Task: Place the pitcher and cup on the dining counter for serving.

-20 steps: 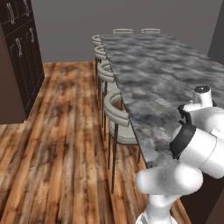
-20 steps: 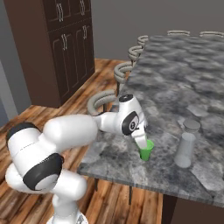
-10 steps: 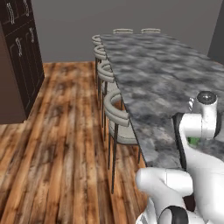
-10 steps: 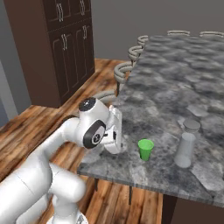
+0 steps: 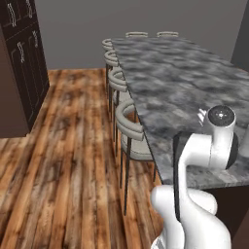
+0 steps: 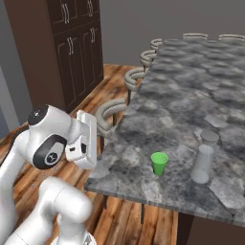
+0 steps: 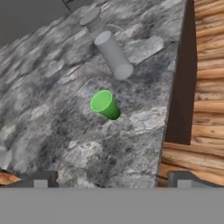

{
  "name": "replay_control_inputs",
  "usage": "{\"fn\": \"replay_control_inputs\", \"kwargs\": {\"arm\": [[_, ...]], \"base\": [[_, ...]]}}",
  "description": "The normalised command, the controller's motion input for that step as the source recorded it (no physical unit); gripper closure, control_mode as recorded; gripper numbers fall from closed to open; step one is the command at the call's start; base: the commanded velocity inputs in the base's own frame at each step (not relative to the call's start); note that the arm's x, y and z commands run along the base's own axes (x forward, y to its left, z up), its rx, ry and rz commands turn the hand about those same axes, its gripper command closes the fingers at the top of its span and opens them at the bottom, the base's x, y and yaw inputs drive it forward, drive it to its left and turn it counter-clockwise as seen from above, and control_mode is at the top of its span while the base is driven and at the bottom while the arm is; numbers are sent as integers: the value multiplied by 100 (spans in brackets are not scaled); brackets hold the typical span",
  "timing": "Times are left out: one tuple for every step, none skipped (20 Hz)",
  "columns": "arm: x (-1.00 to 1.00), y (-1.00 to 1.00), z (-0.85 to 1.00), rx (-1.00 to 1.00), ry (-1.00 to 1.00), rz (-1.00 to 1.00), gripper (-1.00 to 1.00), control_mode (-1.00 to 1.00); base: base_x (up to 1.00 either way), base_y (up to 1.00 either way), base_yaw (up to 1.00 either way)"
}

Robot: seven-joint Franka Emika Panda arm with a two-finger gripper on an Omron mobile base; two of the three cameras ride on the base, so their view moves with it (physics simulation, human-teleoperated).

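Gripper (image 7: 109, 180) open, empty, backed off near the counter's (image 6: 191, 86) edge. Green cup (image 6: 159, 163) upright on the marble, pitcher (image 6: 204, 163) just right of it, apart, also upright. Both look placed; best to retreat straight back, clear of the edge, without sweeping across either vessel.
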Motion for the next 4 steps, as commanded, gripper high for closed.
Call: {"fn": "replay_control_inputs", "kwargs": {"arm": [[31,0,0,0,17,0,-100,-100],[-17,0,0,0,-9,0,-100,-100],[-11,0,0,0,-8,0,-100,-100],[0,0,0,0,1,0,-100,-100]], "base": [[0,0,0],[0,0,0],[0,0,0],[0,0,0]]}}
